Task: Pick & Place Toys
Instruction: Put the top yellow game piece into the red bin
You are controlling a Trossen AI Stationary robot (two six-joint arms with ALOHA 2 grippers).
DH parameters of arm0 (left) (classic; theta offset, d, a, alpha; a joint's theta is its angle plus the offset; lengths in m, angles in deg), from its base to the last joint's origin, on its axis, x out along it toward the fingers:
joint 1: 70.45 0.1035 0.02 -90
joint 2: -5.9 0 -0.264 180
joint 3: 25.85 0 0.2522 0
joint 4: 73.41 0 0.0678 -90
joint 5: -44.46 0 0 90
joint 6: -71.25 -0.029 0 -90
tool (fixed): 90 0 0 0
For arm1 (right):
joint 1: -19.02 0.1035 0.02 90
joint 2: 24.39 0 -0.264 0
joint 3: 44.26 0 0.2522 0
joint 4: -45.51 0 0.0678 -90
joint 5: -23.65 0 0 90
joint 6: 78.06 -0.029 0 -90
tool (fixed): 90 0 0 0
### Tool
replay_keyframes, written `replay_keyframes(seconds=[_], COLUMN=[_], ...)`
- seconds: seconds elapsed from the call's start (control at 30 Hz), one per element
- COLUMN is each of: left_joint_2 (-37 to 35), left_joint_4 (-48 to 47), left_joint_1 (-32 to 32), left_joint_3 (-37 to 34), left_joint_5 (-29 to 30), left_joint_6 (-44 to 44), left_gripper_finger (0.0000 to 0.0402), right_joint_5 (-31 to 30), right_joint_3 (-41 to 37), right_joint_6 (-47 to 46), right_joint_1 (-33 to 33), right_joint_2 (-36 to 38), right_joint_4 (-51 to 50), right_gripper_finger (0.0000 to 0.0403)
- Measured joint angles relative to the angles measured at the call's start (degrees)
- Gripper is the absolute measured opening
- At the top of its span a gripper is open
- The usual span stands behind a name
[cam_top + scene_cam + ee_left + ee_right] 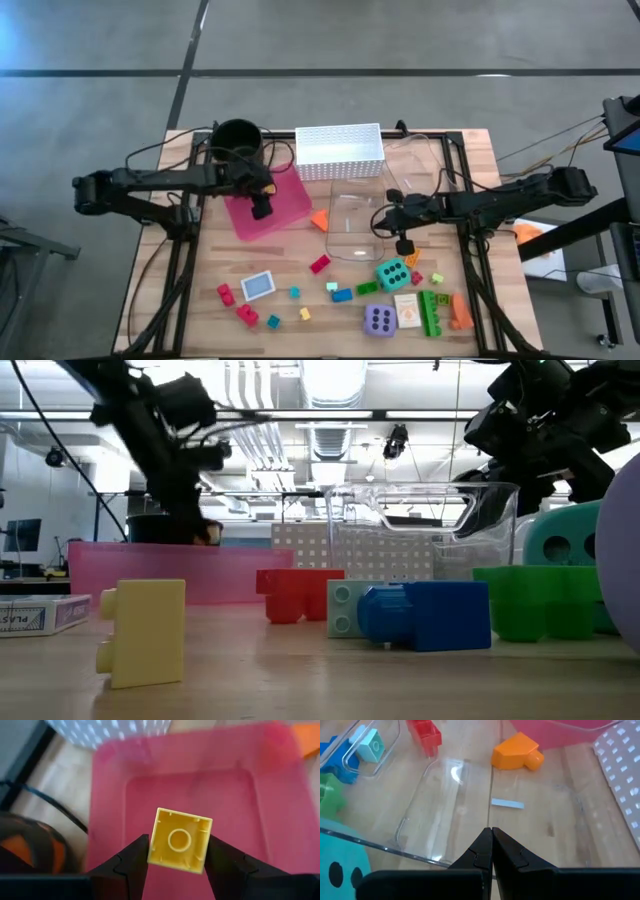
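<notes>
Yellow brick (179, 840) clamped in left fingers (131, 863) over pink tray (280, 800); right fingers (491, 851) together.

Glossy yellow plastic brick (179, 840), translucent pink plastic tray (260, 795), wood-grain table (560, 820)

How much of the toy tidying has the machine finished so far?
Little looks done: the pink tray appears to hold no toys yet. In hand: the left gripper holds a yellow brick over that tray, its jaws closed on the brick's sides. The right gripper waits, jaws shut, over the clear tub. Left to do: the teal die, purple die and many small bricks still lie on the table.
</notes>
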Motion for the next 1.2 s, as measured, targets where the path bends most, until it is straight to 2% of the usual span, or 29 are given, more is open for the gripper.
replay_keyframes(seconds=[0.2,0.5,1.2], left_joint_2=[0.0,0.0,0.0], left_joint_4=[2.1,3.3,3.5], left_joint_1=[1.0,0.9,0.9], left_joint_3=[-4.9,-8.7,-9.3], left_joint_5=[-0.2,-0.2,0.5], left_joint_6=[0.0,1.5,3.2], left_gripper_finger=[0.0177,0.0177,0.0178], right_joint_5=[-0.1,-0.2,-0.1], right_joint_3=[1.7,2.5,2.4], right_joint_6=[0.2,-0.1,-0.3], right_joint_1=[0.0,0.0,0.0], right_joint_2=[-0.1,-0.1,-0.1], right_joint_4=[0.1,0.3,-1.5], right_gripper_finger=[0.0009,0.0009,0.0009])
